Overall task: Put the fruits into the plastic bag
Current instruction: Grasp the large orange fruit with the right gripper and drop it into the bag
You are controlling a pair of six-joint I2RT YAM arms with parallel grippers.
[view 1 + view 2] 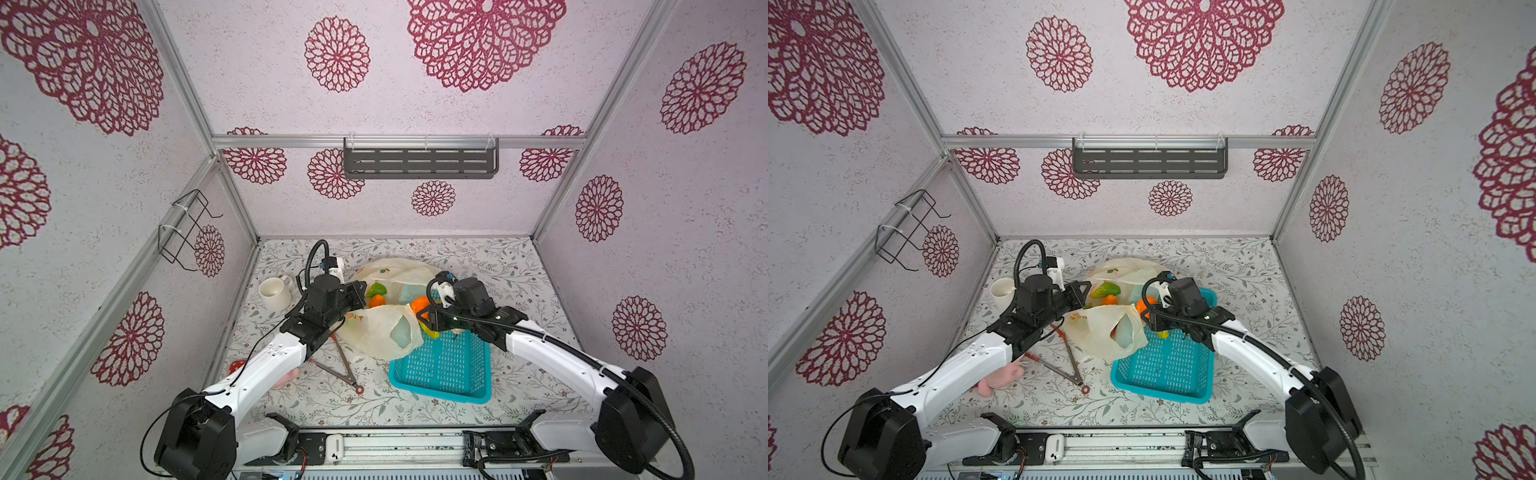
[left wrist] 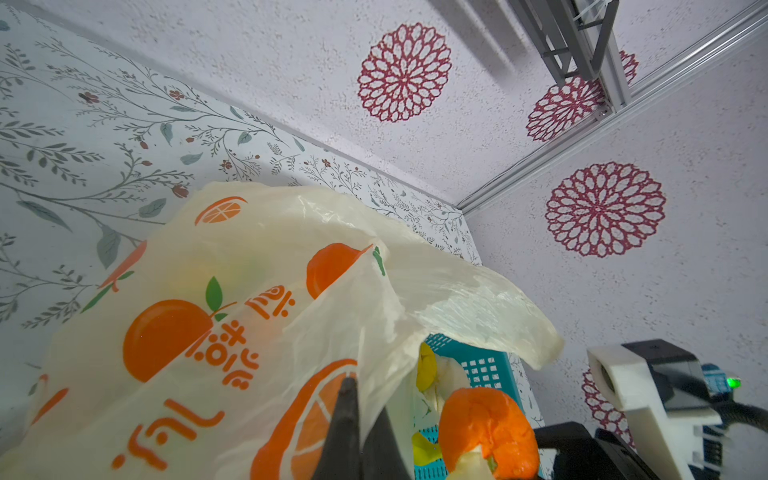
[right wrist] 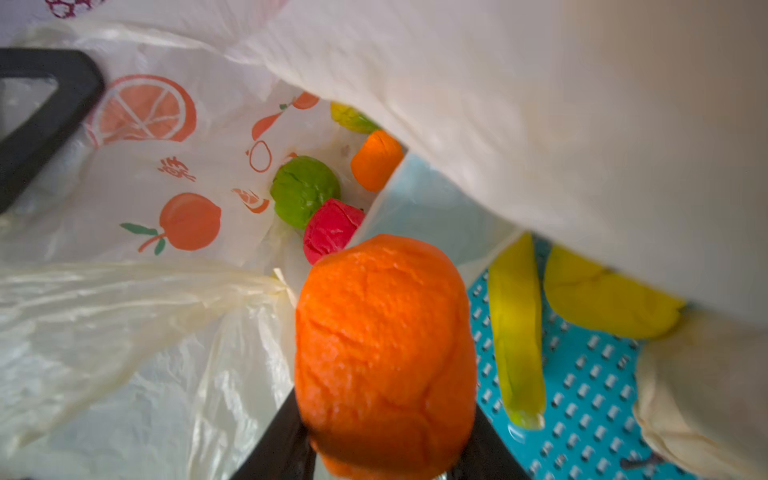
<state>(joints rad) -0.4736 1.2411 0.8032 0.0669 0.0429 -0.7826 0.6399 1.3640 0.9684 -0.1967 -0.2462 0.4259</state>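
Mug (image 1: 275, 294), tongs (image 1: 344, 360), turquoise basket (image 1: 440, 372), pink plush (image 1: 1001, 375).

1. The plastic bag (image 2: 257, 266): thin crinkled translucent film, glossy sheen.
2. The orange fruit (image 3: 384, 353): matt, spongy-looking skin, creased and pitted.
3. The basket (image 1: 446, 365): smooth perforated plastic, slightly glossy.
4. The mug (image 1: 276, 296): smooth, glazed look.
5. The bench (image 1: 519, 282): matt printed covering.
6. The walls (image 1: 395, 104): rough, grainy, matt.
7. The shelf (image 1: 420, 166): matt grey metal, slotted.
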